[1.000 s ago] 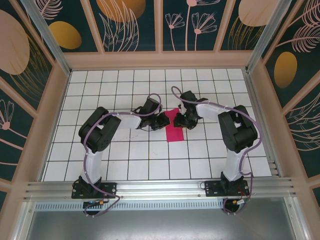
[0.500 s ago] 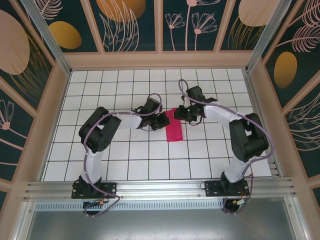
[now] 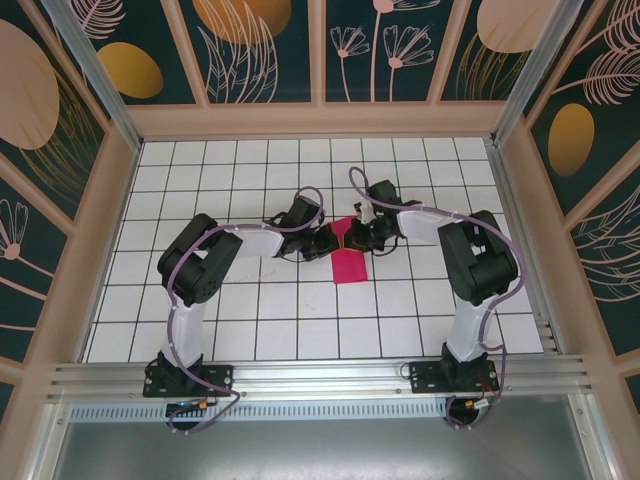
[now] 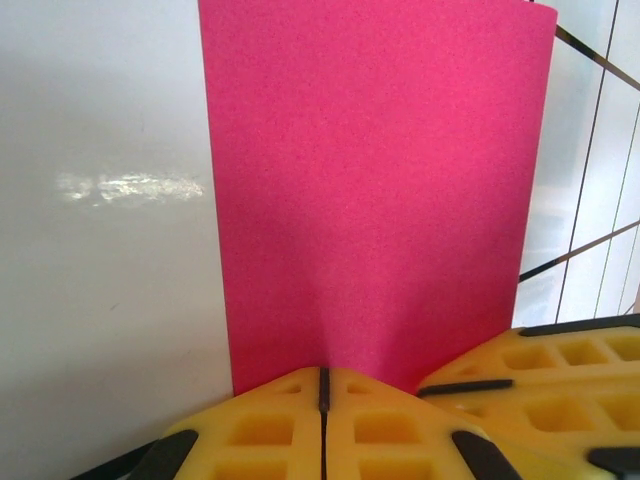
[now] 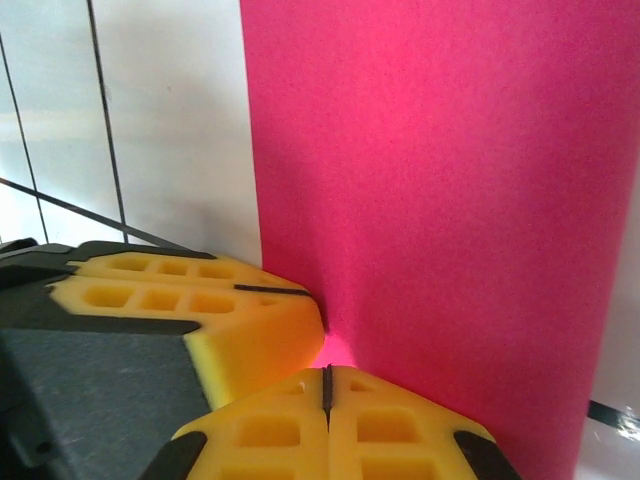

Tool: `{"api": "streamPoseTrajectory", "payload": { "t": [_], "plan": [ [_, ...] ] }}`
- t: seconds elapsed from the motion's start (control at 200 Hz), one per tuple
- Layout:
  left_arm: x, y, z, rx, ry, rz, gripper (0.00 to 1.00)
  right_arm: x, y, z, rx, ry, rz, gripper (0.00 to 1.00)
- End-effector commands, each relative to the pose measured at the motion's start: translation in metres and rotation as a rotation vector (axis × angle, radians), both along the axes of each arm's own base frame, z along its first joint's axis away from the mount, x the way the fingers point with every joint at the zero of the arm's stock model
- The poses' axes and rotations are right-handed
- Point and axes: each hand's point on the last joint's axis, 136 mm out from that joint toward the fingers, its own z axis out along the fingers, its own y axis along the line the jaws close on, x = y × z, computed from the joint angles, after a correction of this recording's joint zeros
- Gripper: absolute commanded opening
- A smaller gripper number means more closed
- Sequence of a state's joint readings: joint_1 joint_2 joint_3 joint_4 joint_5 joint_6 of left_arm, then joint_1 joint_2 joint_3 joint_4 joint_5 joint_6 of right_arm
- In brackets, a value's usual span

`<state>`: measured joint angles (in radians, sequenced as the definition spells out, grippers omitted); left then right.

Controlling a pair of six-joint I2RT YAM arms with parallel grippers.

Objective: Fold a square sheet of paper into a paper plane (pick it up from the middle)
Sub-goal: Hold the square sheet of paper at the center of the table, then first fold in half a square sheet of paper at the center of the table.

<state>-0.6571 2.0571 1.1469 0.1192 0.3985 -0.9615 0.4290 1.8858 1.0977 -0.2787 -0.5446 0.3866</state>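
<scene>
the sheet of paper (image 3: 350, 264), bright pink and folded into a narrow strip, lies flat near the middle of the white tiled desk (image 3: 200, 330), its long sides running from the far edge toward the near edge. both arms reach in to its middle. the left end effector (image 3: 325, 243) comes from the left; in its wrist view the yellow fingers (image 4: 260, 435) are pressed together, pinching the paper's edge at the seam. the right end effector (image 3: 364, 238) comes from the right, its fingers (image 5: 390, 430) likewise pressed together on the same edge. the two sets of fingertips sit just beside each other.
</scene>
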Motion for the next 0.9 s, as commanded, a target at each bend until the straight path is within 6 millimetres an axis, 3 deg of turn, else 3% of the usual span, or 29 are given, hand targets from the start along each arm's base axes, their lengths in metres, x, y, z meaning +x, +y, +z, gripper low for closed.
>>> {"api": "streamPoseTrajectory", "payload": {
  "t": [0.0, 0.18, 0.575, 0.671, 0.796, 0.836, 0.896],
  "plan": [
    [-0.037, 0.046, -0.074, 0.252, 0.176, 0.037, 0.08, -0.003, -0.008, -0.013, 0.002, 0.011, 0.013, 0.0],
    [-0.04, 0.049, -0.078, 0.263, 0.189, 0.043, 0.07, -0.009, -0.028, -0.027, -0.021, -0.001, 0.008, 0.0],
    [-0.044, 0.056, -0.082, 0.282, 0.2, 0.053, 0.06, -0.004, -0.078, -0.031, -0.033, -0.003, -0.134, 0.0],
    [-0.045, 0.056, -0.083, 0.282, 0.2, 0.053, 0.06, 0.005, -0.079, -0.015, -0.011, -0.043, -0.158, 0.0],
    [-0.044, 0.056, -0.082, 0.281, 0.197, 0.055, 0.06, 0.015, -0.055, 0.045, 0.154, -0.212, -0.126, 0.0],
    [-0.044, 0.056, -0.081, 0.28, 0.197, 0.054, 0.06, 0.016, -0.05, 0.05, 0.164, -0.221, -0.114, 0.0],
    [-0.044, 0.055, -0.082, 0.278, 0.197, 0.053, 0.06, 0.014, -0.042, 0.042, 0.164, -0.176, -0.093, 0.0]
  ]
}}
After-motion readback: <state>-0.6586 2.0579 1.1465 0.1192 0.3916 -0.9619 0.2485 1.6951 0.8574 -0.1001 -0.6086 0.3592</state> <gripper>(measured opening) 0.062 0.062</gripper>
